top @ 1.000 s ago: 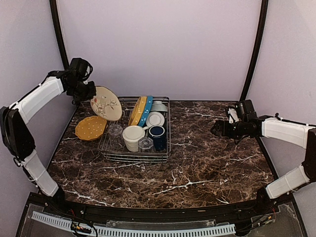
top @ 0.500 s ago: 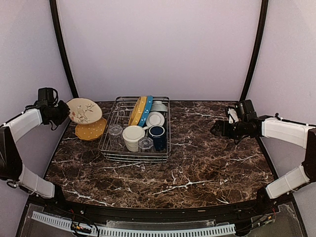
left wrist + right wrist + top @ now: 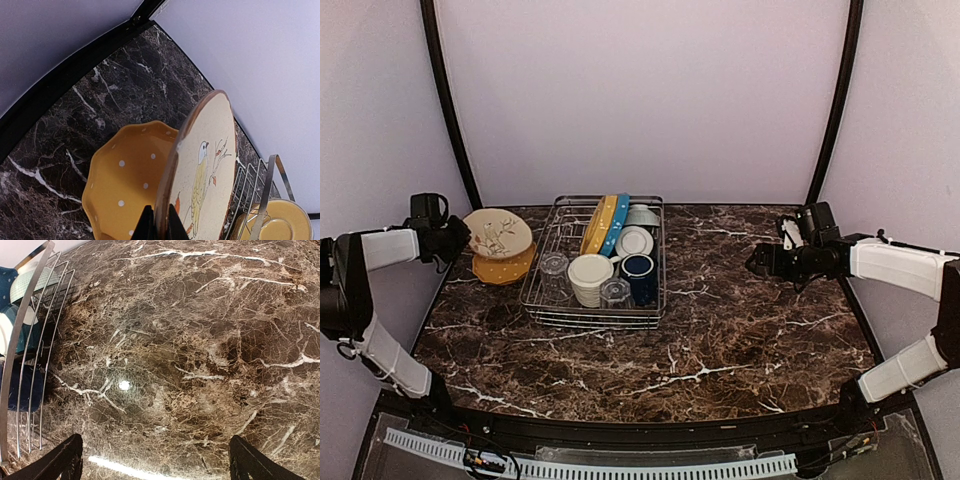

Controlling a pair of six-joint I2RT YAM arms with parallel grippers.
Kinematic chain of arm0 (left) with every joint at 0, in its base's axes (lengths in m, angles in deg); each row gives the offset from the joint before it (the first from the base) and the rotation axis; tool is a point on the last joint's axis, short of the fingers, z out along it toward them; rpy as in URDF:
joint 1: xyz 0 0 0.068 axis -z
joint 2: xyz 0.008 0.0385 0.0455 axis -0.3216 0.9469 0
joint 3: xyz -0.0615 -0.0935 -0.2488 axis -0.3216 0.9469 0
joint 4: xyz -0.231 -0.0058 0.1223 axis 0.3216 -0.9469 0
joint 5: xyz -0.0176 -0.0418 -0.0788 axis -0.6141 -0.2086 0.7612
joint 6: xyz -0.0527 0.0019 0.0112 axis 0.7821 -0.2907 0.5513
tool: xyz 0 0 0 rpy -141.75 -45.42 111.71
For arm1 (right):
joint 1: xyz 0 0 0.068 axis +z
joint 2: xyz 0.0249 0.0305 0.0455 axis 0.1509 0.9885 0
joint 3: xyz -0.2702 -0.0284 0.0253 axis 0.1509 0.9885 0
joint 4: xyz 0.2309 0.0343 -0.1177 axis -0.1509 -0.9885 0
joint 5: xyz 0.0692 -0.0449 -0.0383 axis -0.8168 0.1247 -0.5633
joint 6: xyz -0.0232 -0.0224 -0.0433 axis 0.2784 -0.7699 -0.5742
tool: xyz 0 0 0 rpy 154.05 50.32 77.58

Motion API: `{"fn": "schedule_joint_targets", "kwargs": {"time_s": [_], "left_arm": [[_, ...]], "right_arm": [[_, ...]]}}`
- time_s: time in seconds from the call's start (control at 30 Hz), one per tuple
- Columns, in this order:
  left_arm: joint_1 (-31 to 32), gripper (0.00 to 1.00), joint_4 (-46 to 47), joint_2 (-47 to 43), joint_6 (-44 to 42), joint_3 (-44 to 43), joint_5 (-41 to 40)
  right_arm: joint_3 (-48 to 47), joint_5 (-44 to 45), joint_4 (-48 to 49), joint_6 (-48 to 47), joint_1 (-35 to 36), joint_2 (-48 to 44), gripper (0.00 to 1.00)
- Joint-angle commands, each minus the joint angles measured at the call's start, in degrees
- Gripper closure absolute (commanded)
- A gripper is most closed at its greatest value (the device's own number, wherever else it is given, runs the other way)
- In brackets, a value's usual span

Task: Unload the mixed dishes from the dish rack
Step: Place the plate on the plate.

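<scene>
Cream floral plate (image 3: pixel 205 165) is pinched at its rim by the clenched left gripper (image 3: pixel 159 225) and held tilted over the yellow dotted plate (image 3: pixel 125 185), which lies on the marble table (image 3: pixel 740 330) just left of the dish rack (image 3: pixel 592 318). The rack holds a cream bowl (image 3: pixel 590 277), a dark blue mug (image 3: pixel 639 268) and a clear glass (image 3: pixel 554 266). The right gripper (image 3: pixel 155 465) hangs released, fingers wide apart, over the marble right of the rack

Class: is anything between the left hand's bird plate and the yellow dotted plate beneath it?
Nothing visible. The bird plate, pinched in the left hand, tilts over the yellow dotted plate; the dish rack stands aside.
</scene>
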Motion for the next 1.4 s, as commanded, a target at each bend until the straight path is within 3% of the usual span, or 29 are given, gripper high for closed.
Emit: {"fn": "schedule_joint_targets", "kwargs": {"time_s": [0.0, 0.3, 0.53, 0.83, 1.13, 1.23, 1.37], "left_arm": [[-1.2, 0.99, 11.8, 1.7, 1.7, 0.9, 4.3], [-1.3, 0.99, 17.4, 6.3, 1.9, 4.0, 6.4], [-1.3, 0.99, 15.5, 8.5, 2.5, 5.1, 6.9], [-1.3, 0.85, 9.6, 6.7, 2.4, 7.6, 2.6], [-1.3, 0.62, 4.1, 5.3, 0.2, 8.6, 0.9], [-1.3, 0.41, 1.2, 3.2, -0.4, 8.3, -0.3], [-1.1, 0.25, -3.0, -0.1, -1.8, 7.3, -0.7]], "right_arm": [[-0.9, -0.4, -0.1, 0.5, 0.6, 0.8, 0.01], [-0.3, -0.2, 0.6, 0.6, 0.9, 0.4, 0.01], [-0.9, -0.1, 0.6, 0.3, 1.0, 0.9, 0.01], [-2.0, 0.3, -0.1, -0.3, 1.1, 1.5, 0.01], [-1.0, -0.2, 0.8, -0.1, 1.2, 1.2, 0.01], [-0.9, 0.1, 0.6, -0.3, 1.2, 0.9, 0.01], [-0.7, 0.2, 0.8, -0.3, 1.2, 0.7, 0.01]]}}
